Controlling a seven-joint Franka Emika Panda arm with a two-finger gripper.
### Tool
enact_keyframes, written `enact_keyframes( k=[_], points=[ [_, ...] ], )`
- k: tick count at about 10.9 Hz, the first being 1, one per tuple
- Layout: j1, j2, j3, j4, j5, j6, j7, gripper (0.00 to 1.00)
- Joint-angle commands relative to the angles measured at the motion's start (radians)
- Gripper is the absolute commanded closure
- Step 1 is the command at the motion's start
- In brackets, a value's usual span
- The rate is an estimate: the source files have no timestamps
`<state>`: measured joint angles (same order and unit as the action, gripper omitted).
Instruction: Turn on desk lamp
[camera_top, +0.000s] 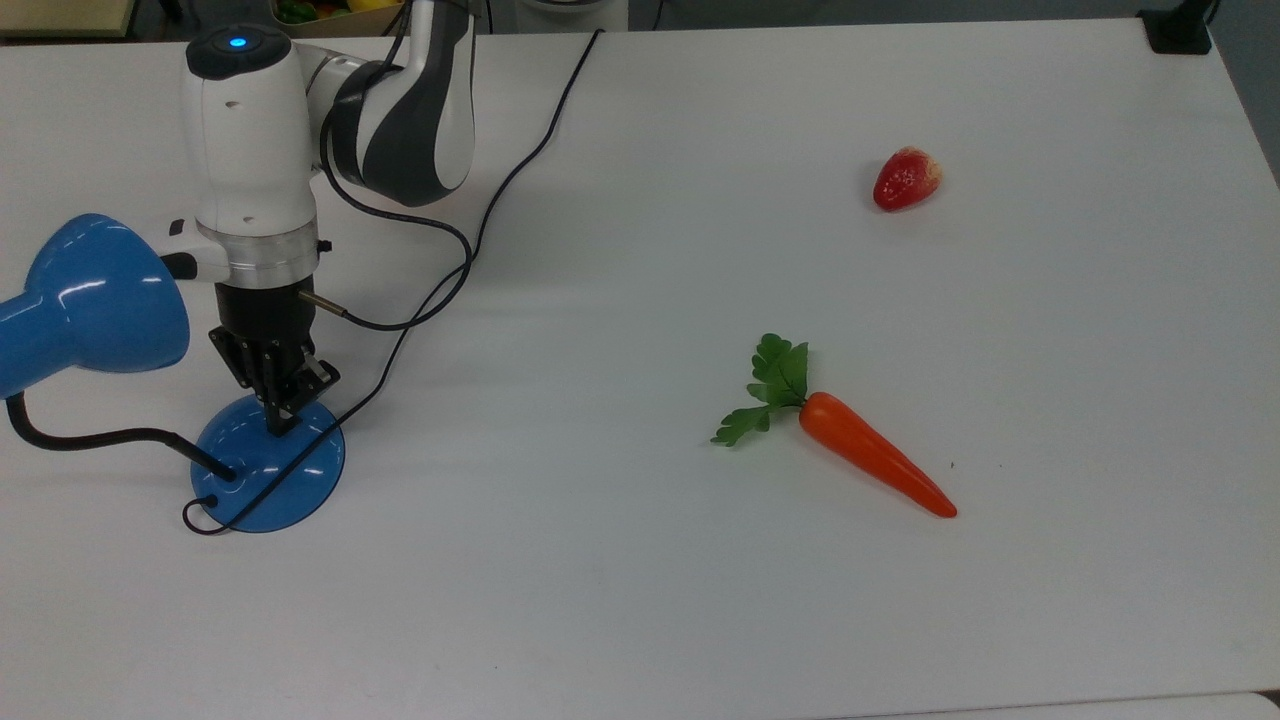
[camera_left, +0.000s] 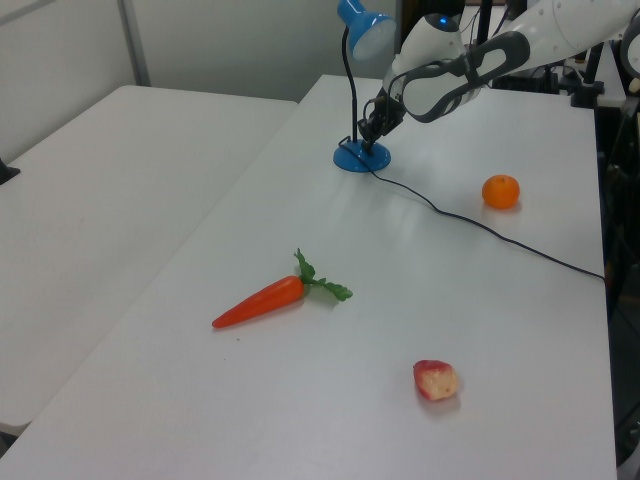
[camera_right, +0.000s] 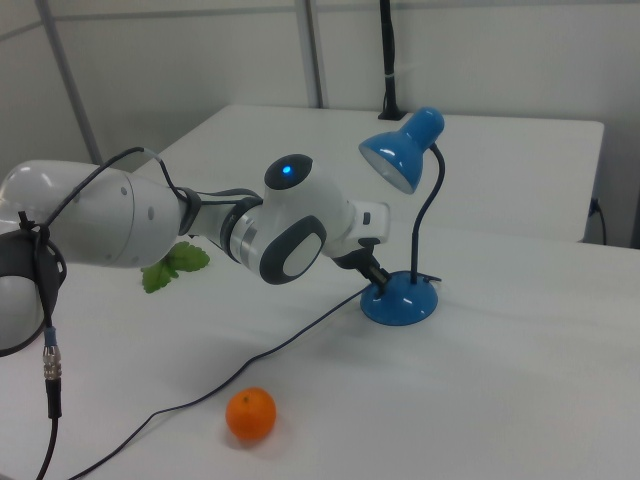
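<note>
The desk lamp stands at the top view's left: glossy blue cone shade (camera_top: 95, 295), black bendy neck (camera_top: 90, 438) and round blue base (camera_top: 295, 480). My gripper (camera_top: 279, 424) points down at a slant with its fingers shut, and their tips rest on the far part of the base. The switch is hidden beneath them. In the right view the gripper (camera_right: 377, 280) touches the base (camera_right: 405, 305) from the right view's left, under the shade (camera_right: 400, 155). In the left view the gripper (camera_left: 368, 138) sits over the base (camera_left: 358, 160). No glow from the shade is visible.
The lamp's black cord (camera_top: 500, 190) runs from the base to the table's far edge. A carrot (camera_top: 870, 460) lies mid-table and a strawberry (camera_top: 905, 178) toward the top view's right. An orange (camera_right: 250, 413) sits near the arm in the right view.
</note>
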<state>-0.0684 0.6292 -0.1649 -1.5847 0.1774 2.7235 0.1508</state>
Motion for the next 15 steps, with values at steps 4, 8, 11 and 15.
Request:
enact_keyframes(
  k=[4,8,11,15],
  points=[
    [0.007,-0.025,-0.005,-0.029,-0.01,-0.027,0.023,0.98],
    [0.002,-0.01,-0.005,-0.026,0.001,-0.018,0.027,1.0],
    [0.002,-0.003,-0.004,-0.024,0.001,-0.015,0.029,1.0],
    [-0.001,0.009,-0.004,-0.021,0.004,-0.011,0.029,1.0]
  ],
)
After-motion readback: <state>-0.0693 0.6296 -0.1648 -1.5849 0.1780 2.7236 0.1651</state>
